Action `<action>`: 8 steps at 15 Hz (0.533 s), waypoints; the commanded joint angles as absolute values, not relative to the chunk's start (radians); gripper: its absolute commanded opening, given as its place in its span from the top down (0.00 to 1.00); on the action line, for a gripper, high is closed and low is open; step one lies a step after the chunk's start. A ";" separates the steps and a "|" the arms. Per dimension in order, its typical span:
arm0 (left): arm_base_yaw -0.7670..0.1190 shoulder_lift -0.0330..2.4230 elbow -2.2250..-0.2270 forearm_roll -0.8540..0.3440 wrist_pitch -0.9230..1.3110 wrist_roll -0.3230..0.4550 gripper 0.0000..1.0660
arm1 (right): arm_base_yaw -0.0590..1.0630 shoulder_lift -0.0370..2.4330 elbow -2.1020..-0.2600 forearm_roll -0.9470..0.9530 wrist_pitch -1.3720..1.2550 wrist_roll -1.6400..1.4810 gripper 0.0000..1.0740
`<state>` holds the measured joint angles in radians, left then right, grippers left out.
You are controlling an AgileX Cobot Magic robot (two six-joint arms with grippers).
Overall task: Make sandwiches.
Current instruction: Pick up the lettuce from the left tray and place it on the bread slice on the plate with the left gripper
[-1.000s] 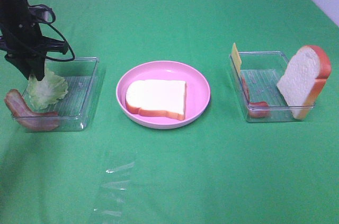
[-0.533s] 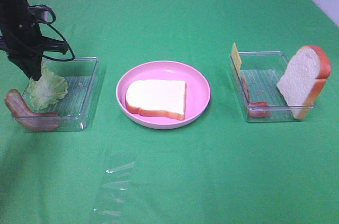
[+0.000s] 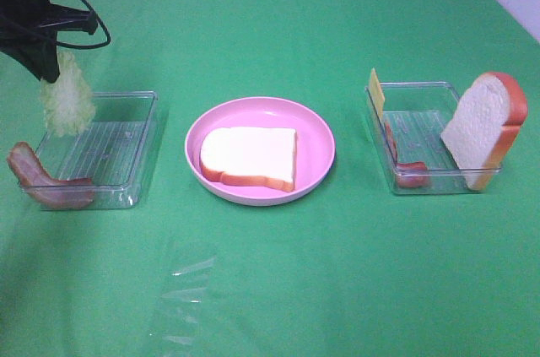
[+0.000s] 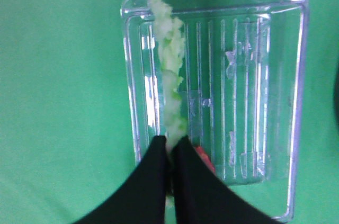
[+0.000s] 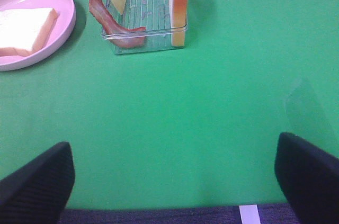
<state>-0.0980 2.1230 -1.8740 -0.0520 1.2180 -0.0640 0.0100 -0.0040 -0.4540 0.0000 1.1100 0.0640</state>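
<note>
Currently limp, light lettuce [image 3: 66,97] is pinched at its edge by left gripper [image 4: 170,143] above tray [image 3: 126,94]; right gripper [image 5: 172,177] is held open.

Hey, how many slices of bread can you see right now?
2. The flat slice lies on the plate; the upright slice leans in the right tray. Nothing seems to hide more.

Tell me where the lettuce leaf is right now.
The lettuce leaf hangs at far left of the exterior high view, pinched in the left gripper above the left clear tray, near the bacon strip.
</note>
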 commanded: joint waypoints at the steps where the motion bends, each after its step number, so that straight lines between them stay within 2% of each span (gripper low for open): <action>1: -0.101 2.080 -1.879 -0.092 1.235 -0.043 1.00 | 0.007 -0.032 -0.451 0.000 1.099 0.060 0.09; 4: -0.101 2.021 -1.881 -0.245 1.217 0.022 1.00 | 0.007 -0.032 -0.451 0.000 1.099 0.060 0.09; 5: -0.101 2.013 -1.883 -0.324 1.218 0.052 1.00 | 0.007 -0.032 -0.451 0.000 1.099 0.060 0.09; 6: -0.101 2.013 -1.888 -0.468 1.220 0.111 1.00 | 0.007 -0.032 -0.451 0.000 1.099 0.060 0.09; 8: -0.120 2.019 -1.888 -0.624 1.188 0.168 1.00 | 0.007 -0.032 -0.451 0.000 1.099 0.060 0.09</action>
<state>-0.1140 2.0200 -1.8860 -0.5770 1.1930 0.1510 0.0100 -0.0040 -0.4540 0.0000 1.1100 0.0640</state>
